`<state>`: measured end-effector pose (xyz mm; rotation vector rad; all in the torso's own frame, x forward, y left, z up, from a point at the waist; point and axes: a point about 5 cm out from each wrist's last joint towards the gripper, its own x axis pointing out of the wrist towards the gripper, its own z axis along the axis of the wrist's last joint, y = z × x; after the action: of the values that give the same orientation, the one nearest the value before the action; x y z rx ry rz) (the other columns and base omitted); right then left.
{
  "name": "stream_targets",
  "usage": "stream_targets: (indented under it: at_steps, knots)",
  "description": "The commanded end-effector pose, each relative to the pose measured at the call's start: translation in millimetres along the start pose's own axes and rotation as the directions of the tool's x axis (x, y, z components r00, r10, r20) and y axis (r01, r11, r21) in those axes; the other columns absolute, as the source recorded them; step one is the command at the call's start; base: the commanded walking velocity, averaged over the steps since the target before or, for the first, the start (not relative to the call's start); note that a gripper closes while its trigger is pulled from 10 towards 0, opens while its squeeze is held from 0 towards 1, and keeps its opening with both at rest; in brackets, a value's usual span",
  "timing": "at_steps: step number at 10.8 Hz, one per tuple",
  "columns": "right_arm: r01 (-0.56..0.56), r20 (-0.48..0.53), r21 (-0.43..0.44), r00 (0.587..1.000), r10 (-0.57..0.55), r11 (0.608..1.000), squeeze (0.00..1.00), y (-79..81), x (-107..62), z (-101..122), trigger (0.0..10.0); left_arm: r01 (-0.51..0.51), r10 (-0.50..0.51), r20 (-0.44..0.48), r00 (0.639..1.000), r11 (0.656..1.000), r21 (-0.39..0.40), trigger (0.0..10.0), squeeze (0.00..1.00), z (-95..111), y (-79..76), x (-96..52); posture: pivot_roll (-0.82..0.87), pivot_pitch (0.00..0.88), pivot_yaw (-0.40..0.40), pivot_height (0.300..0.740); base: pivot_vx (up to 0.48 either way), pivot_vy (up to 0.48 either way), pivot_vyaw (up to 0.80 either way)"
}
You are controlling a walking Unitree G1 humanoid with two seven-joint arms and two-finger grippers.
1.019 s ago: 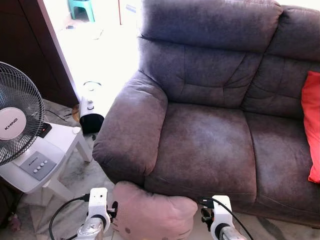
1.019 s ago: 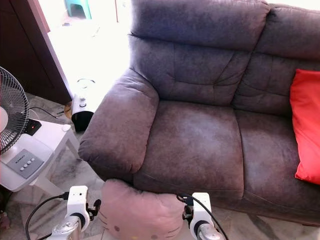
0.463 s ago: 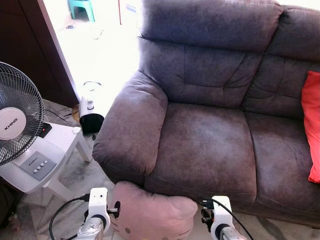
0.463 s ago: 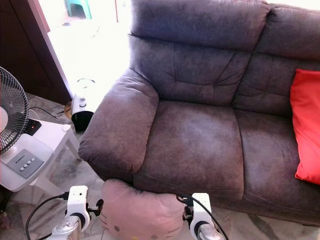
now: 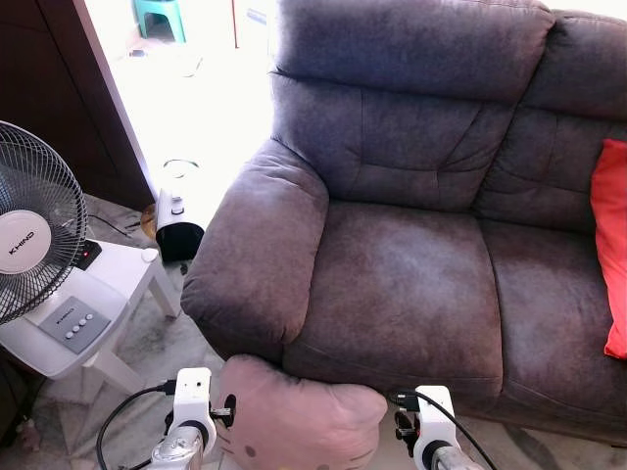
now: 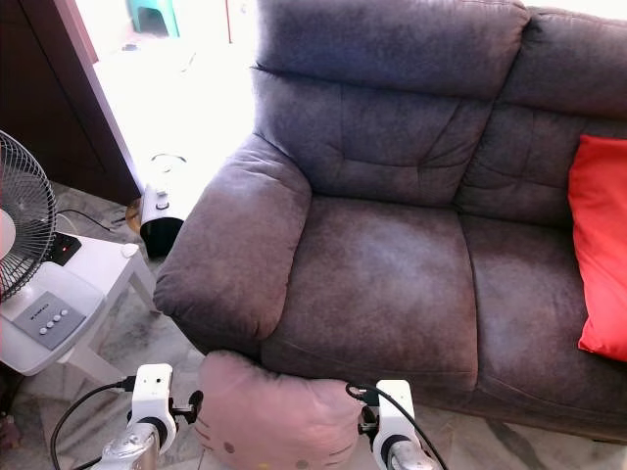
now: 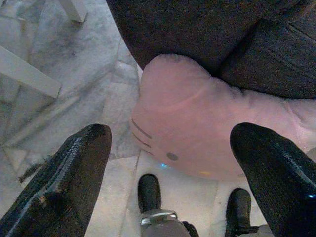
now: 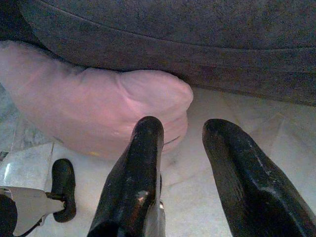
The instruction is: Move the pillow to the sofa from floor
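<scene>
We see the sofa (image 5: 411, 264) covered in a matt, suede-like grey-brown cloth with a faint nap. The pillow (image 5: 299, 421) at its front edge is soft pink plush, smooth and matt, with stitched dark marks. The red cushion (image 6: 600, 245) is plain woven cloth. The floor (image 7: 74, 89) is polished marble-like tile, veined and slightly glossy. The fan (image 5: 34, 250) has a dark wire grille and a smooth white plastic base. The left gripper (image 7: 168, 163) fingers (image 7: 74, 173) look finely ribbed black; the right gripper (image 8: 185, 168) fingers (image 8: 138, 168) look glossier.
</scene>
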<state>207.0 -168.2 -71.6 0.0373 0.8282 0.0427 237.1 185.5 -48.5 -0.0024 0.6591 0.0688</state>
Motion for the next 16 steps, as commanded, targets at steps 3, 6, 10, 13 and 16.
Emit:
stream_targets:
  at_steps: [3, 6, 10, 13, 16]
  knots:
    - [0.022, -0.023, 0.021, 1.000, -0.021, 1.000, 1.00, -6.8, -2.5, -7.5, 10.0, -0.008, 0.009, -0.053, 0.999, 1.000, 0.017, 10.0, 0.00, -12.0, 1.3, -3.1, 0.09, 0.108, -0.087, 0.740, 0.000, 0.000, 0.00]
    - [0.033, -0.026, 0.022, 0.999, -0.033, 0.999, 1.00, -7.9, -2.8, -8.4, 10.0, -0.008, 0.009, -0.053, 0.999, 1.000, 0.016, 10.0, 0.00, -11.7, 1.9, -3.0, 0.09, 0.109, -0.086, 0.740, 0.000, 0.000, 0.00]
    - [0.031, -0.028, 0.026, 0.999, -0.030, 0.999, 1.00, -6.8, -3.0, -9.5, 10.0, -0.011, 0.012, -0.057, 0.998, 1.000, 0.015, 10.0, 0.00, -12.7, 4.2, -3.4, 0.09, 0.114, -0.086, 0.740, 0.000, 0.000, 0.00]
    - [0.038, -0.037, 0.017, 0.999, -0.037, 0.999, 0.00, -9.2, -3.6, -11.0, 10.0, -0.011, 0.012, -0.057, 0.998, 1.000, 0.015, 10.0, 0.00, -12.4, 4.8, -3.4, 0.09, 0.116, -0.085, 0.740, 0.000, 0.000, 0.00]
    - [0.038, -0.039, 0.014, 0.999, -0.038, 0.999, 0.00, -9.6, -3.7, -11.3, 10.0, -0.011, 0.012, -0.055, 0.998, 1.000, 0.014, 10.0, 0.00, -11.9, 4.5, -3.2, 0.09, 0.117, -0.088, 0.740, 0.000, 0.000, 0.00]
